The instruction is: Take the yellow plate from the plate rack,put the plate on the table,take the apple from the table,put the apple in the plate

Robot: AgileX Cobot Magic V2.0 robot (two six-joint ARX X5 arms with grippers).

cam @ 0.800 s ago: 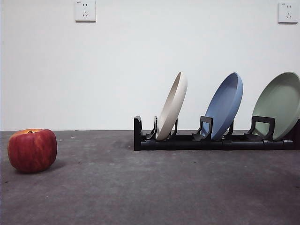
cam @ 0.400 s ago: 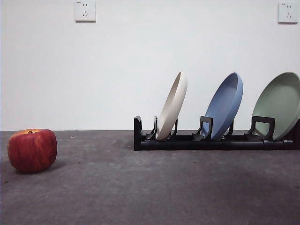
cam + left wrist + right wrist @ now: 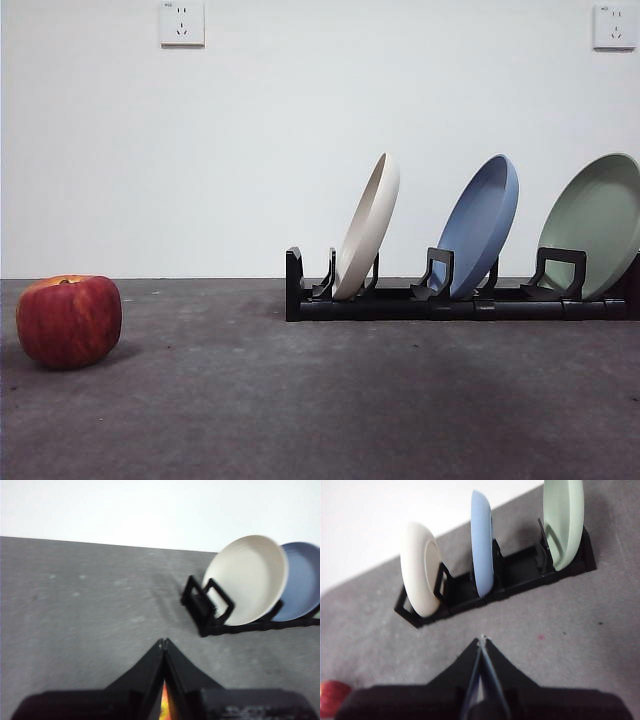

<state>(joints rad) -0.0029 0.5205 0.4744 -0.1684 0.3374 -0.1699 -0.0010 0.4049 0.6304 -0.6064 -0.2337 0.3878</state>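
Observation:
The yellow plate (image 3: 368,226) is cream and stands on edge in the leftmost slot of the black plate rack (image 3: 455,301); it also shows in the left wrist view (image 3: 247,577) and right wrist view (image 3: 420,575). The red apple (image 3: 68,320) sits on the grey table (image 3: 330,400) at the far left, and a sliver of it shows in the right wrist view (image 3: 331,696). My left gripper (image 3: 162,642) is shut and empty above the table, short of the rack. My right gripper (image 3: 481,639) is shut and empty, facing the rack from above. Neither arm shows in the front view.
A blue plate (image 3: 480,226) and a pale green plate (image 3: 595,226) stand in the rack's other slots, right of the yellow plate. A white wall with two power sockets (image 3: 182,22) rises behind the table.

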